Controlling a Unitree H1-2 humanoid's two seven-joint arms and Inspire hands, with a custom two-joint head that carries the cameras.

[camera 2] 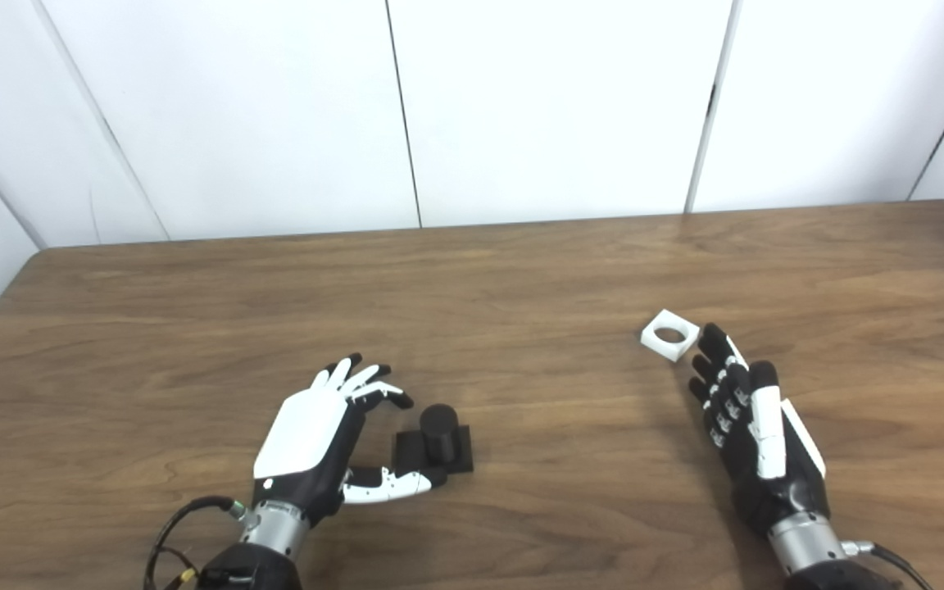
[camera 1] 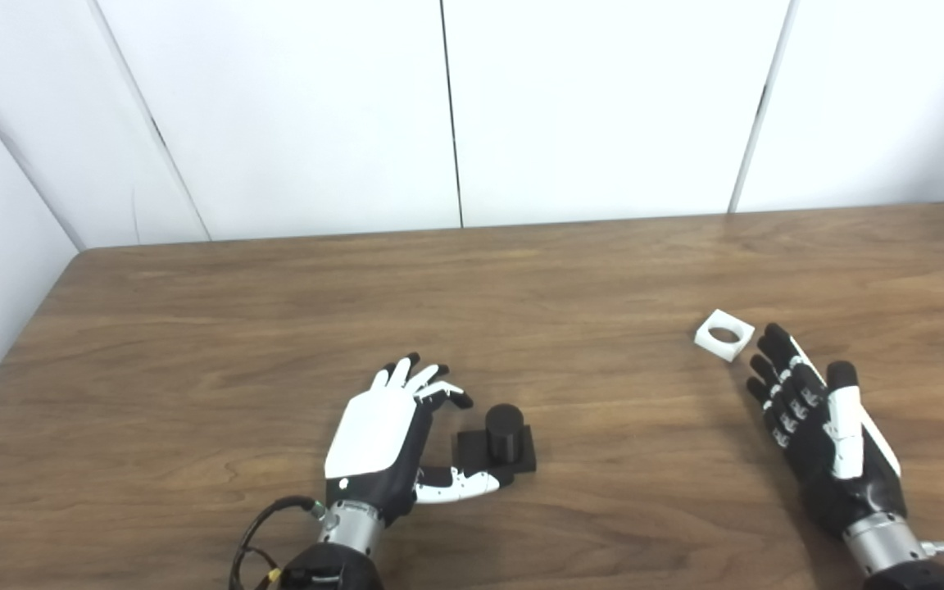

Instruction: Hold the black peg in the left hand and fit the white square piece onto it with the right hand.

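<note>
Right eye view gives us the table's (camera 2: 521, 270) rounded far right corner, which the left eye view cuts off; the left eye view instead shows more of the wall at the table's left end. Otherwise we see the same scene in both.

We have the left hand (camera 1: 386, 447) low on the wood, fingers (camera 1: 419, 378) spread and curved, thumb stretched out below. The black peg (camera 1: 503, 433) sits just off those fingertips, in the gap between fingers and thumb, the thumb tip at its base edge; we can't tell if it touches. Nothing is gripped. The peg stands upright on its flat square base, long axis vertical, round top pointing up.

Over on the other side, the right hand (camera 2: 746, 430) lies open, palm up, fingers straight and holding nothing. The white square piece (camera 2: 669, 334) lies flat on the table just beyond its fingertips, apart from them, round hole facing up, one corner turned toward us.
</note>
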